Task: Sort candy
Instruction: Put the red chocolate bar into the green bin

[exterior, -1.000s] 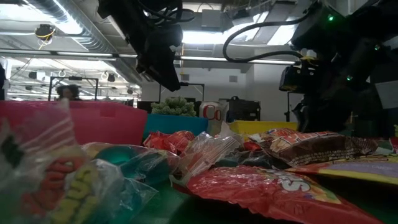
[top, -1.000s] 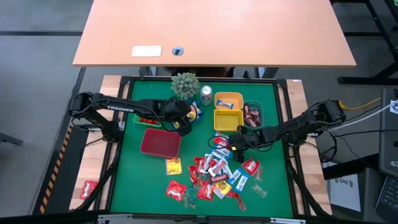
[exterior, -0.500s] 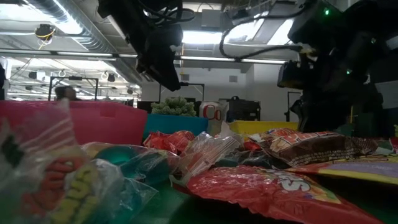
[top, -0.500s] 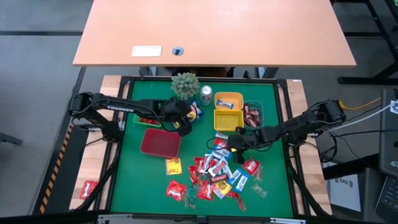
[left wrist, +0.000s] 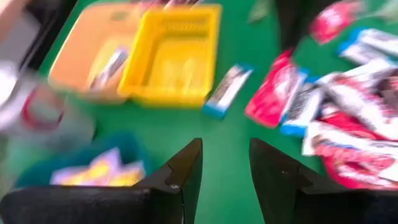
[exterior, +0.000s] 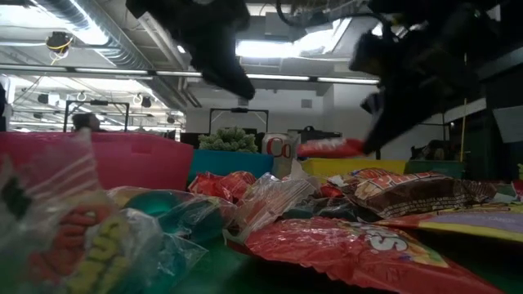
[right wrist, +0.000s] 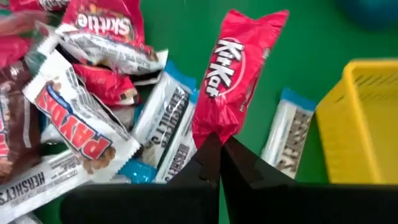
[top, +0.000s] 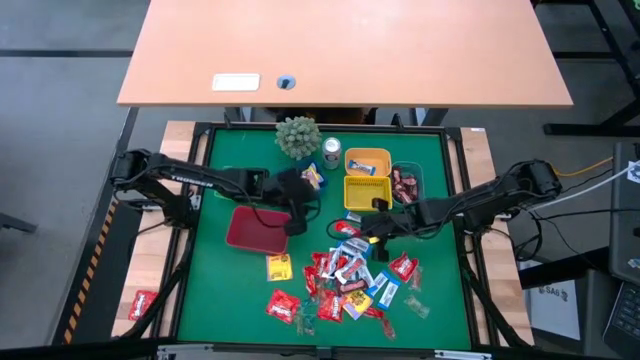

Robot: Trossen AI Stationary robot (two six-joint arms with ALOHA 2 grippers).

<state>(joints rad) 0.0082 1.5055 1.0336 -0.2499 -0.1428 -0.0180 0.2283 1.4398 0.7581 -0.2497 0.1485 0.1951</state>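
- The right hand (right wrist: pixel 219 149) pinches only the tail of a red KitKat (right wrist: pixel 235 68); a swing could shake it loose over the pile (top: pixel 345 280).
- The left hand (left wrist: pixel 225 163), fingers apart and empty, hangs near the red bin (top: pixel 258 230).

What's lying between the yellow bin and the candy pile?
In the left wrist view, one blue-and-white bar lies on bare green mat between the yellow bin and the candy pile.
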